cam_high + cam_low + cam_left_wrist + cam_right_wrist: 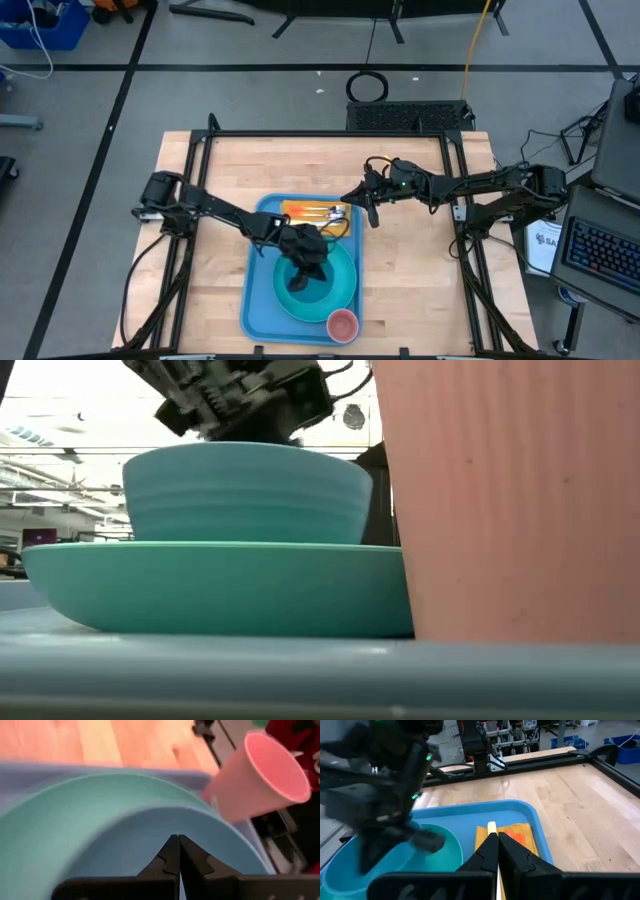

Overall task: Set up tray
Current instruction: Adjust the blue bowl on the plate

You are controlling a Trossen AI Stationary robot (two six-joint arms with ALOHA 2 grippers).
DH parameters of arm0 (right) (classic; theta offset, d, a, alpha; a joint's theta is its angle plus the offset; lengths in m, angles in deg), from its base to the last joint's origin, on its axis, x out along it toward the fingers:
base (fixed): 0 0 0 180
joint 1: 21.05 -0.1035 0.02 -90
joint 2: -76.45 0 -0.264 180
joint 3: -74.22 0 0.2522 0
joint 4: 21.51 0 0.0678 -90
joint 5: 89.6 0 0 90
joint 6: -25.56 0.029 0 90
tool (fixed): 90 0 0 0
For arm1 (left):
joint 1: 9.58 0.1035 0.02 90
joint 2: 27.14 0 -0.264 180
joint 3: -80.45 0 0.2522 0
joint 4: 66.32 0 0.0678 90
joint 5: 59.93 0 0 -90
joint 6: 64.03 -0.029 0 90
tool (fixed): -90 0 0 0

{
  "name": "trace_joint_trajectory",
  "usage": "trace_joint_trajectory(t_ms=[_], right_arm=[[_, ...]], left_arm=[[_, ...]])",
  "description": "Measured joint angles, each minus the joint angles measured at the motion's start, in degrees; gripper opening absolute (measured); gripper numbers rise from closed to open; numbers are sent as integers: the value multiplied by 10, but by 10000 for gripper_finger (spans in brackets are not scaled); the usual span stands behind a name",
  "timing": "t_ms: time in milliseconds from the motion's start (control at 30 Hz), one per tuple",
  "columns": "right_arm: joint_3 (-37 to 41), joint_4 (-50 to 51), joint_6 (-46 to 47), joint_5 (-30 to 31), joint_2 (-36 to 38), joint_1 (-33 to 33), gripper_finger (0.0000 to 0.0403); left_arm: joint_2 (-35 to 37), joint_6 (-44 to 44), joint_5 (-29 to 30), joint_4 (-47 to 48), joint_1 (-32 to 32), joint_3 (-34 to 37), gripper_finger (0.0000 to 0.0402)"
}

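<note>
In the high view the tray [262,318] lies low and centre on the wooden counter [420,290]. The left tool [300,280] sits over the bowl [305,290], which rests on the turquoise plate [345,290] in the tray's middle. From its own wrist camera the tips meet with no gap, over the bowl, holding nothing. A sideways knock could shift the bowl across the plate, or push the plate toward the pink cup [343,324] in the tray's lower right corner and tip it.

Further right, the right tool [372,212] hangs by the tray's upper right edge, narrow, with nothing between its tips, above the orange napkin [300,211]. The two arms are near enough to collide.
</note>
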Motion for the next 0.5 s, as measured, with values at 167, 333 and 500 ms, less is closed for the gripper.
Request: trace_joint_trajectory(t_ms=[167, 333, 500], right_arm=[[0, 3, 0, 0, 0, 0, 0], [0, 4, 0, 0, 0, 0, 0], [0, 5, 0, 0, 0, 0, 0]], left_arm=[[-33, -9, -3, 18, 0, -25, 0], [-53, -10, -6, 10, 0, -36, 1], [-45, -18, 21, 9, 0, -35, 1]])
